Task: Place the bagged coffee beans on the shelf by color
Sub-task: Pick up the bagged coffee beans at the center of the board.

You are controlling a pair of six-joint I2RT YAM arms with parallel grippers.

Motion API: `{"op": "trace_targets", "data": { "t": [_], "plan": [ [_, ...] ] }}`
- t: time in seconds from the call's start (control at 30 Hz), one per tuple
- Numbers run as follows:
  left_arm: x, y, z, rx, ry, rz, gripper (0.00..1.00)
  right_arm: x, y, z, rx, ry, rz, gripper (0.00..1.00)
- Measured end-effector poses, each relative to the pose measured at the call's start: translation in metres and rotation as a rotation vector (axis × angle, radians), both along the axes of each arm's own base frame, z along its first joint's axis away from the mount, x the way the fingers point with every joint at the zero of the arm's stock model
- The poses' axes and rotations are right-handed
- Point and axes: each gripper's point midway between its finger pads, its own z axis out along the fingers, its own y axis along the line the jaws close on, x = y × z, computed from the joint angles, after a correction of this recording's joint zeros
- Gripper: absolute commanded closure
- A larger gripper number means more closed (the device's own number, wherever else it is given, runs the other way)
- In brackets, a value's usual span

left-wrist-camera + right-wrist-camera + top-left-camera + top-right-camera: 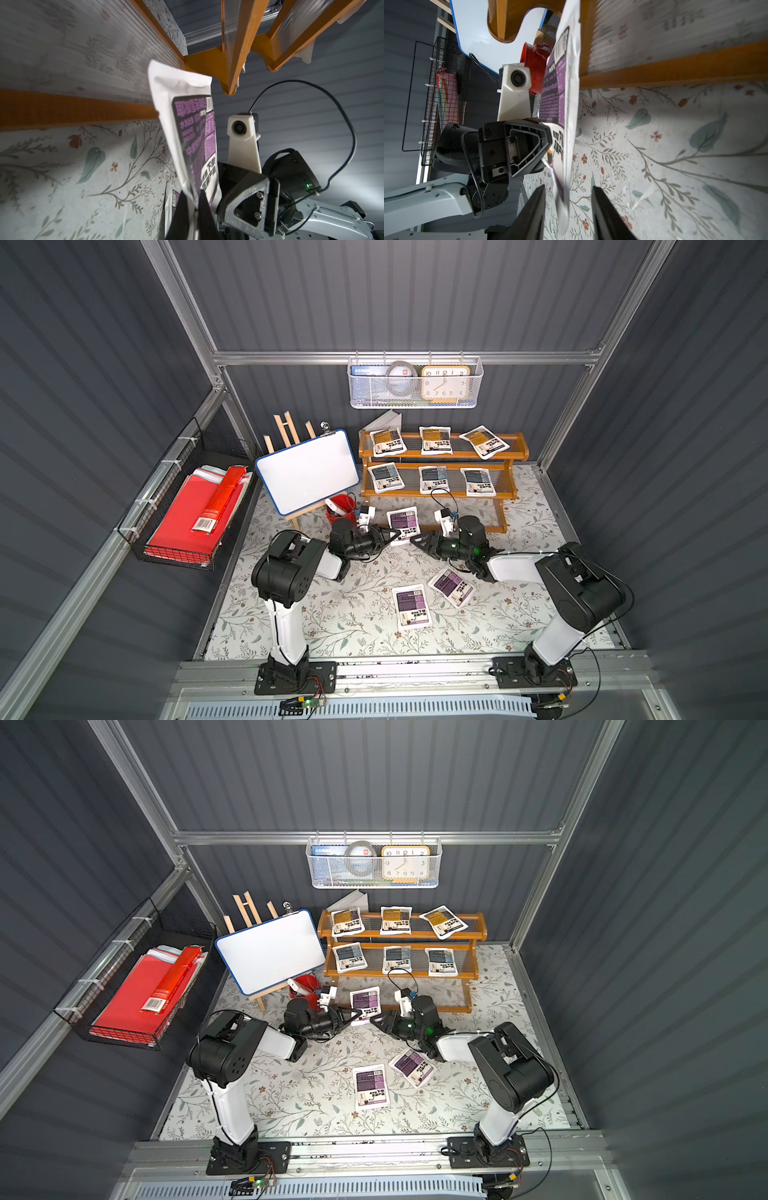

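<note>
A purple-label bag of coffee beans (402, 524) (365, 1004) hangs above the mat in front of the shelf's lowest tier. My left gripper (397, 534) (192, 199) is shut on one edge of this bag (193, 135). My right gripper (413, 539) (568, 187) is open; the bag's opposite edge (562, 83) lies between its fingers, clear of both. The orange-brown shelf (444, 454) (403, 934) carries three amber bags (435, 440) on its top tier and three blue-grey bags (433, 479) on its middle tier. Two more purple bags (411, 608) (451, 587) lie flat on the floral mat.
A whiteboard on an easel (307, 470) and a red cup (340, 508) stand left of the shelf. A black wire basket with red folders (187, 514) hangs on the left wall, and a white mesh basket (415, 383) on the back wall. A white book (386, 420) leans behind the shelf.
</note>
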Motion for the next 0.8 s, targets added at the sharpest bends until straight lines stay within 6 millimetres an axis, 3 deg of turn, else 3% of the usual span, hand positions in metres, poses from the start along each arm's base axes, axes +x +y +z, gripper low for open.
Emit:
{"op": "trace_targets", "data": {
  "t": [0.33, 0.57, 0.67, 0.8],
  "plan": [
    [-0.002, -0.001, 0.001, -0.014, 0.006, 0.011, 1.00, 0.006, 0.000, 0.006, 0.102, -0.010, -0.052, 0.77],
    [-0.004, -0.004, -0.004, -0.003, 0.027, 0.008, 0.99, 0.011, 0.000, 0.002, 0.162, 0.011, -0.089, 0.98],
    [-0.003, -0.003, -0.014, 0.035, 0.055, 0.014, 0.81, 0.012, 0.000, -0.008, 0.175, 0.041, -0.107, 1.00],
    [0.010, 0.000, -0.028, 0.166, 0.076, 0.066, 0.71, 0.018, -0.002, -0.021, 0.197, 0.074, -0.146, 1.00]
  ]
}}
